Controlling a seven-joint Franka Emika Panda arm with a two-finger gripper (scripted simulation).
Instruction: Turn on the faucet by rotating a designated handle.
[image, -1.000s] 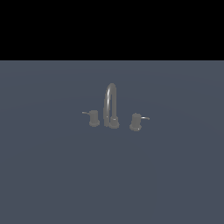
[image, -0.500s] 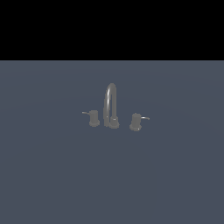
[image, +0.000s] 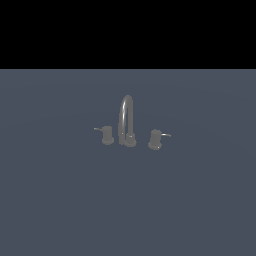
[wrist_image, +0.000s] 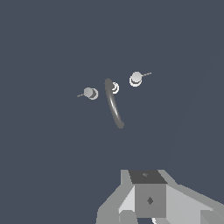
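The dull grey faucet (image: 127, 121) stands on the flat grey-blue floor with its thin arched spout upright. The handle (image: 155, 139) is the slightly larger knob on the exterior view's right, with a pale base rim and a thin lever pointing right. The smaller twin handle (image: 107, 135) is on the left. The wrist view looks down on the spout (wrist_image: 113, 108), the handle (wrist_image: 136, 78) and the twin (wrist_image: 90, 92). My gripper (wrist_image: 148, 200) shows only as grey blocks at the frame's edge, high above the faucet and apart from it. Its jaws are not clear. The arm is absent from the exterior view.
A flat grey-blue floor (image: 60, 200) stretches all around the faucet, with black background above it in the exterior view.
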